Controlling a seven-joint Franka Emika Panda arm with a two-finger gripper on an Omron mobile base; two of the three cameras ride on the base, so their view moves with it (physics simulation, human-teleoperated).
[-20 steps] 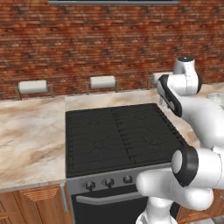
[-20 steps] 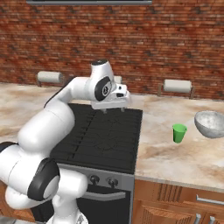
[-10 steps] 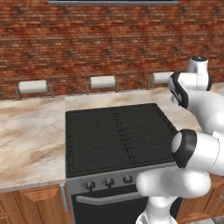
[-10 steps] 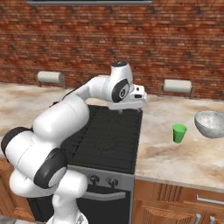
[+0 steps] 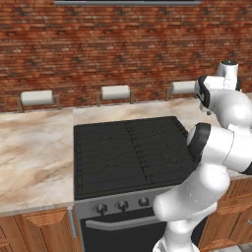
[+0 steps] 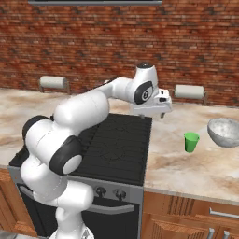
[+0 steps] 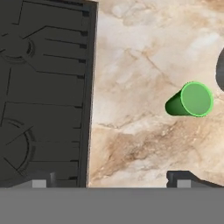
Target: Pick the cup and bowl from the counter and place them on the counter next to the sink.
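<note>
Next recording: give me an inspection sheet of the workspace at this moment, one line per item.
Surface: beige marbled counter on both sides of a black stove top.
Job's things: green cup upright on the counter right of the stove; bowl beside it, farther right, apart from it.
Clutter: three paper towel rolls on holders along the brick wall.
Gripper: gripper open, empty, above the stove's right edge, short of the cup.
Cables: nothing seen.
Surroundings: wooden cabinets below, oven front with knobs.
</note>
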